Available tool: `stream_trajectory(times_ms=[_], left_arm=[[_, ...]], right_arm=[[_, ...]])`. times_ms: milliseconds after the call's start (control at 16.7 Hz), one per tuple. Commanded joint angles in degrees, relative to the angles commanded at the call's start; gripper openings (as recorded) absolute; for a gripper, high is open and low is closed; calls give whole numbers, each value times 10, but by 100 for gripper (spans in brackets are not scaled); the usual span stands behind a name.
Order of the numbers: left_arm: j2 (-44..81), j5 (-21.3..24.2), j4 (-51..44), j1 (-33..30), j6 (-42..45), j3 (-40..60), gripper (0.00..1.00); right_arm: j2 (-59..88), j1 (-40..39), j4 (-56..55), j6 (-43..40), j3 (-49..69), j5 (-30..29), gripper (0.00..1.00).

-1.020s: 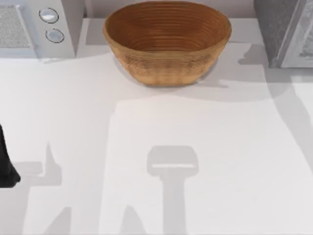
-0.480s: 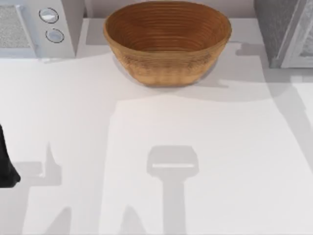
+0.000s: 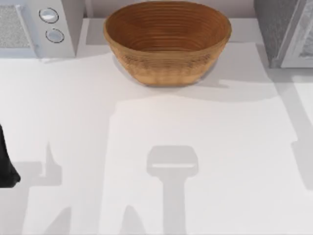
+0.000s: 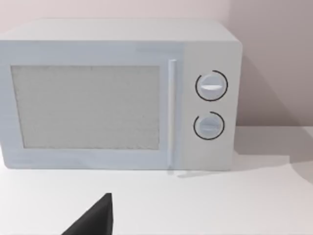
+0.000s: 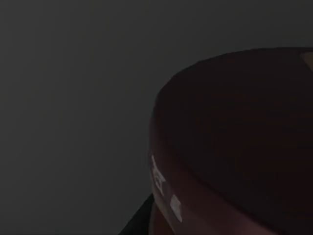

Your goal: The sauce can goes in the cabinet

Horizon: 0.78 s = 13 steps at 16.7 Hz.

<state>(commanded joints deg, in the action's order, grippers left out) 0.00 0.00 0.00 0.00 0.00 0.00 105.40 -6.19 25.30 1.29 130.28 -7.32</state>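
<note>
The cabinet [image 3: 279,30], a grey speckled box with a pale framed front, stands at the table's far right corner and is cut off by the picture's edge. The sauce can is close up in the right wrist view. My left arm [image 3: 6,166] is parked at the table's left edge as a black shape. A dark wedge of my left gripper [image 4: 95,221] shows in the left wrist view, low over the table and facing the microwave. The right wrist view is dark.
A large woven basket [image 3: 167,43] sits at the back middle of the table. A white microwave [image 3: 36,27] with two round knobs [image 4: 211,86] stands at the far left. Grey shadows lie across the white tabletop [image 3: 205,127].
The shadow beside the cabinet has slid off the back right of the table and now falls at the right edge, lower down. The left arm, basket and microwave have not moved.
</note>
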Motion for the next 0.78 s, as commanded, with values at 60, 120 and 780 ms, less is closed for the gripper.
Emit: stream_trajectory(times_ms=[60,120,780], left_arm=[[0,0,0,0,0,0,100],[0,0,0,0,0,0,100],[0,0,0,0,0,0,100]], right_arm=[[11,2,-2,-2,10,2,0],[15,3,-3,-2,14,3,0],[16,3,-3,-2,14,3,53]])
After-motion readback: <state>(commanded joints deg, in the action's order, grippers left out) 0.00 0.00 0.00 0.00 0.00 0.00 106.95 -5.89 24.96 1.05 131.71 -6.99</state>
